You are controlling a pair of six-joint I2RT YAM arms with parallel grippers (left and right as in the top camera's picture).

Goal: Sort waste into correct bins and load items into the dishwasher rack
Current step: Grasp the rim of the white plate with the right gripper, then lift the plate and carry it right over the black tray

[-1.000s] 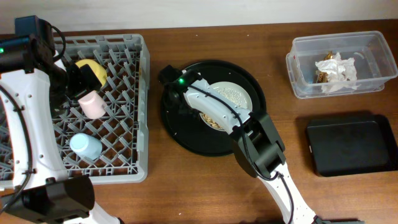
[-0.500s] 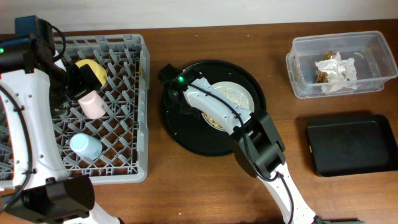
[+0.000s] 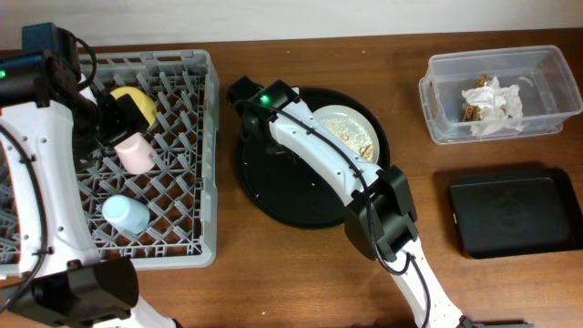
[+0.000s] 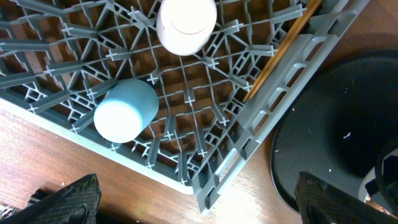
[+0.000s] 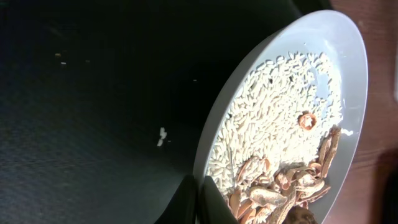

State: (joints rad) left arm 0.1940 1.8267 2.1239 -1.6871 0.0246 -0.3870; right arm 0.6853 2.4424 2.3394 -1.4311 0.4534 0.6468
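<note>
Firstly, left gripper [image 4: 205, 208]: spread wide and empty over the rack's 10 o'clock.
Rack [image 3: 182, 228]: yellow bowl [image 3: 137, 102], pink cup [image 3: 135, 152] and light blue cup [image 3: 126, 215] sit among the pegs.
Right gripper [image 5: 202, 199]: pinched on the dish [image 3: 346, 132] rim at the round tray's [image 3: 273, 196] 2 o'clock, probably to carry the rice [image 5: 280, 124].
Tub [image 3: 437, 91]: at 3 o'clock and holding the napkin [image 3: 494, 96], likely where the scraps go.

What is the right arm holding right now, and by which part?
The right gripper holds the round dish by its rim, its fingers shut on the edge; rice and scraps lie in it.

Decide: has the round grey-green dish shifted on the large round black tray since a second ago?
Yes; the dish moved toward the upper-right rim of the black tray.
</note>
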